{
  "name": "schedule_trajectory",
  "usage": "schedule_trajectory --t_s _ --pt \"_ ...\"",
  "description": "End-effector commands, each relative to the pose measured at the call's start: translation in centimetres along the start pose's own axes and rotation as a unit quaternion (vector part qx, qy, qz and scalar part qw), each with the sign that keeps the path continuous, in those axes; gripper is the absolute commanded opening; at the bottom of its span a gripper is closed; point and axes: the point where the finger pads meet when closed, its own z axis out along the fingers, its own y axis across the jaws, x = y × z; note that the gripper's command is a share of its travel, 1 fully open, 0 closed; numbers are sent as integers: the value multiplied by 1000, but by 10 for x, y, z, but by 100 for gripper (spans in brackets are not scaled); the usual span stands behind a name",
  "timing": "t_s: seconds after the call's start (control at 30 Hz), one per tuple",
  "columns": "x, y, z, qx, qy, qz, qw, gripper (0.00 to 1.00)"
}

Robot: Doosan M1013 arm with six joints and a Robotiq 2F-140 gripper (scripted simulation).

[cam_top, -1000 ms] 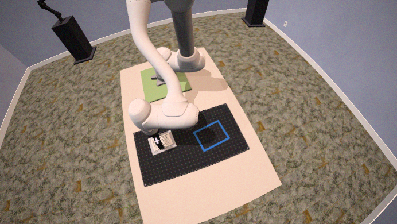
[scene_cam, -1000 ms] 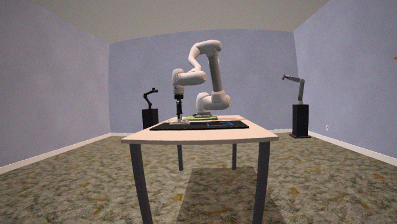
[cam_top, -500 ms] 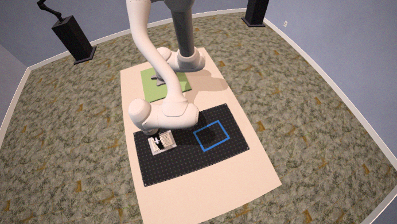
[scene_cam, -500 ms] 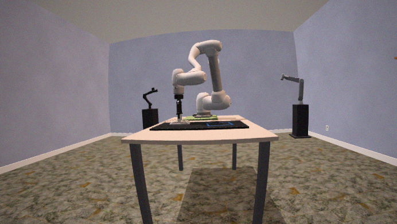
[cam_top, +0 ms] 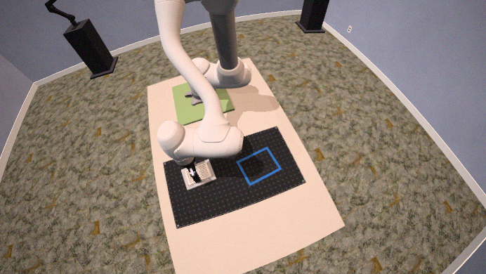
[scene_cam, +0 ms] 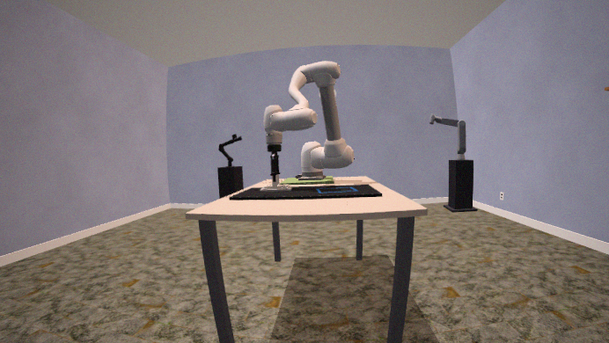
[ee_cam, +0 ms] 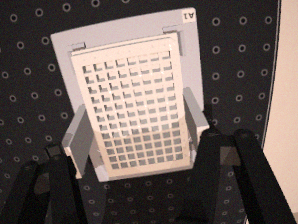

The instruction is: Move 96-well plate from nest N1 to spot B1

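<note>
The white 96-well plate sits right way up in the grey plate nest marked A1 on the left part of the black deck. It also shows in the top view. My gripper points straight down over it and is shut on the plate, one finger pad on each long side. In the exterior view the gripper stands low at the nest. The blue taped outline B1 lies to the right of the nest, and nothing is in it.
The black dotted deck lies on a beige table. A green mat holds the arm's base behind the deck. Two black pedestals with small arms stand on the floor away from the table.
</note>
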Motion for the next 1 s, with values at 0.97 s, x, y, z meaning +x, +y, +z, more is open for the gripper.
schedule_trajectory --t_s 0.97 --pt "-3 1 -6 0 0 -1 1000 0"
